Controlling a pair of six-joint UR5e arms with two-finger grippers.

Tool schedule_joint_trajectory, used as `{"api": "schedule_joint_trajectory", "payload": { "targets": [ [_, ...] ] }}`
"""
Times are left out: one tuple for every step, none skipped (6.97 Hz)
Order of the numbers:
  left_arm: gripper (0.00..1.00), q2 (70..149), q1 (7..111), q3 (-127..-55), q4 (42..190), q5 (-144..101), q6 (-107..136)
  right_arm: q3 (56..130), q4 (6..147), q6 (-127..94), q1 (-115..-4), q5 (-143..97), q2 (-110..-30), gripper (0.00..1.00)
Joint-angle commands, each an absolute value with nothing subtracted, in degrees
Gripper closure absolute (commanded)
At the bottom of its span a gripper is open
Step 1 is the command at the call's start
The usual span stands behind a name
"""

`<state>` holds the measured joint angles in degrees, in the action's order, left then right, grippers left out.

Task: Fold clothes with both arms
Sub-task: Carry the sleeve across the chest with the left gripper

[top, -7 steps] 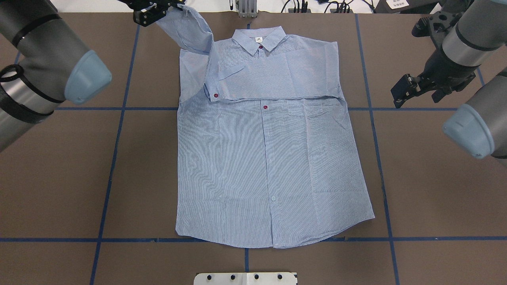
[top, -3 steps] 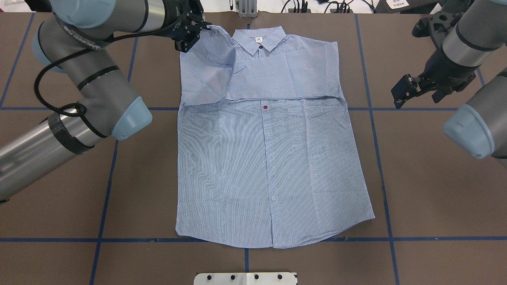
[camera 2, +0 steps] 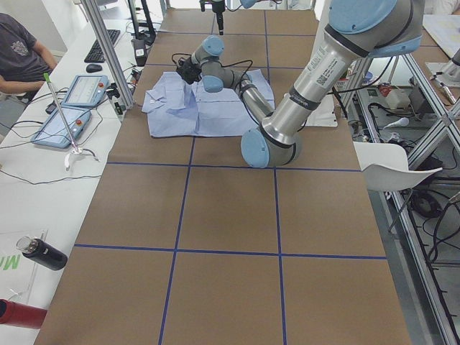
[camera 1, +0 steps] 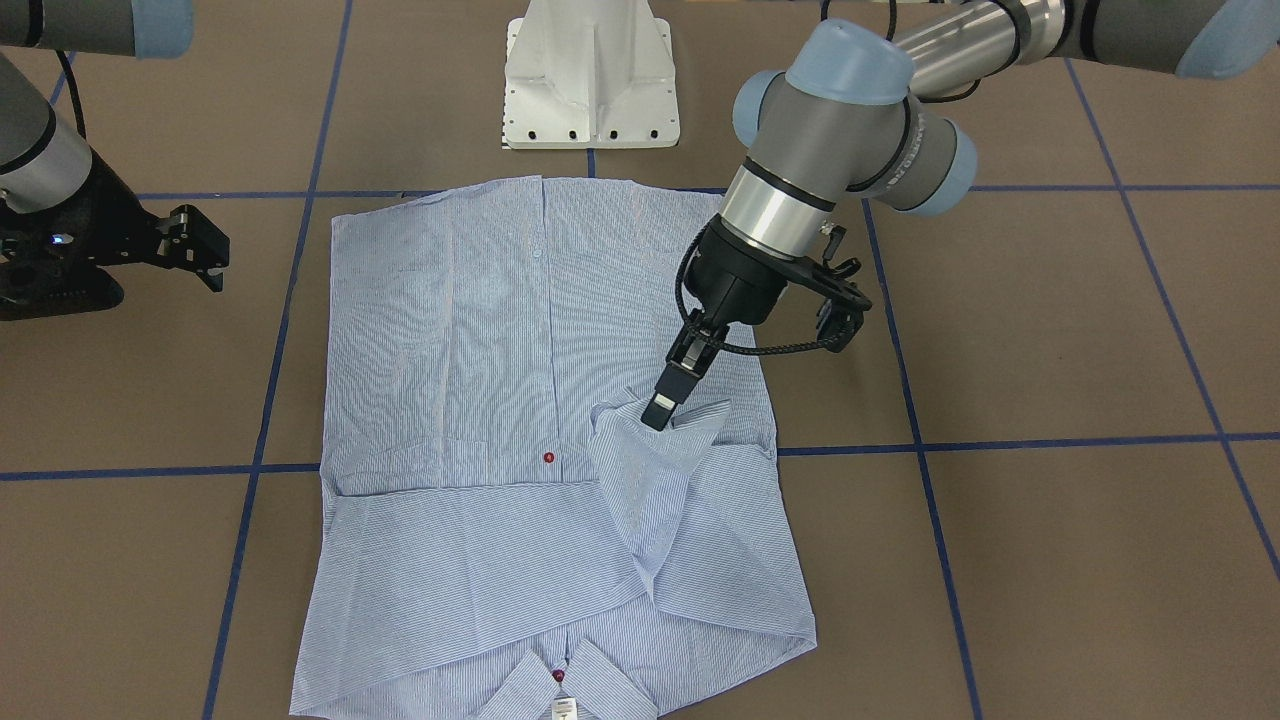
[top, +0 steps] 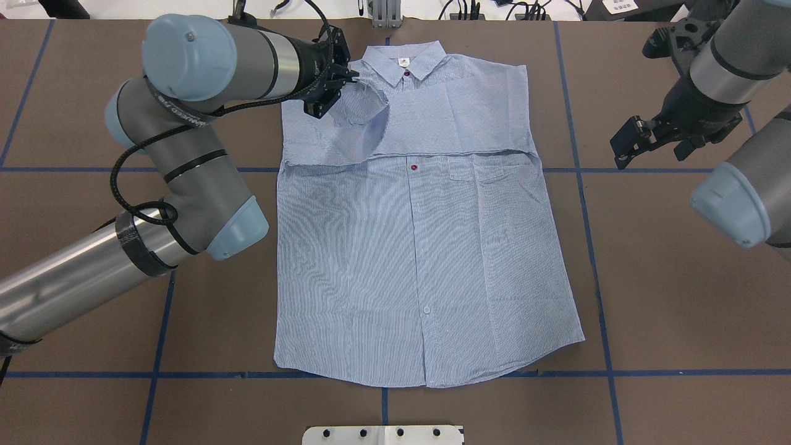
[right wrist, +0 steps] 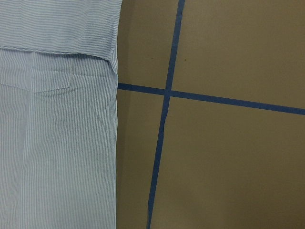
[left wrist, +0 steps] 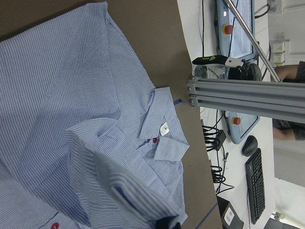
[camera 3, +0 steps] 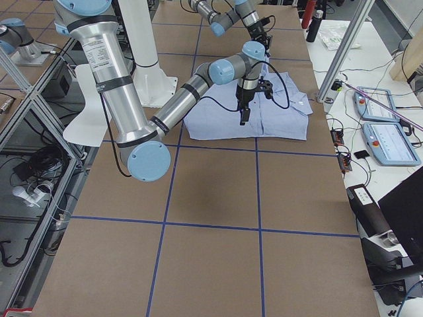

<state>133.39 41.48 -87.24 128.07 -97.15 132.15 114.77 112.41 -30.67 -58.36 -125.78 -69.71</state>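
The light blue striped shirt [top: 420, 259] lies flat, front up, on the brown table, collar [top: 405, 62] at the far edge. One sleeve is folded flat across the chest [top: 457, 117]. My left gripper [top: 342, 83] is shut on the cuff of the other sleeve [top: 361, 114] and holds it raised over the shirt's left shoulder, the sleeve bunched below it. In the front view the gripper [camera 1: 655, 410] hangs over the sleeve [camera 1: 650, 480]. My right gripper [top: 652, 151] is open and empty, off the shirt's right side [camera 1: 208, 250]. The right wrist view shows the shirt's pocket edge [right wrist: 57, 143].
Blue tape lines [top: 587, 185] cross the table. The white pedestal base [camera 1: 590, 90] stands at the near edge by the shirt's hem. An aluminium frame post [left wrist: 248, 93], control tablets [camera 3: 386, 142] and a seated person [camera 2: 18, 54] are beyond the far edge.
My left arm has swung in from the far left, carrying the sleeve from outside the shirt over its left shoulder toward the chest. The right arm has not moved.
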Motion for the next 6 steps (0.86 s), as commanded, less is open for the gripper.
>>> {"api": "schedule_joint_trajectory", "payload": {
  "targets": [
    [1.0, 137.88, 37.99, -79.06, 134.25, -90.75, 125.21, 114.26, 112.41, -30.76, -58.36, -125.68, -69.7, 0.0],
    [1.0, 138.07, 36.84, -77.19, 135.43, -87.57, 118.37, 114.26, 112.41, -30.94, -58.36, -125.68, -69.61, 0.0],
    [1.0, 137.82, 36.57, -76.47, 138.4, -87.28, 113.08, 114.17, 112.41, -31.02, -58.36, -125.68, -69.52, 0.0],
    [1.0, 138.07, 36.56, -76.03, 140.52, -87.28, 107.72, 114.17, 112.41, -31.11, -58.36, -125.68, -69.43, 0.0],
    [1.0, 138.08, 36.56, -76.03, 141.32, -87.28, 104.8, 114.17, 112.41, -31.11, -58.53, -125.68, -69.35, 0.0],
    [1.0, 138.77, 36.48, -75.94, 141.33, -86.93, 100.33, 114.17, 112.41, -31.2, -58.62, -125.68, -69.35, 0.0]
  ]
}}
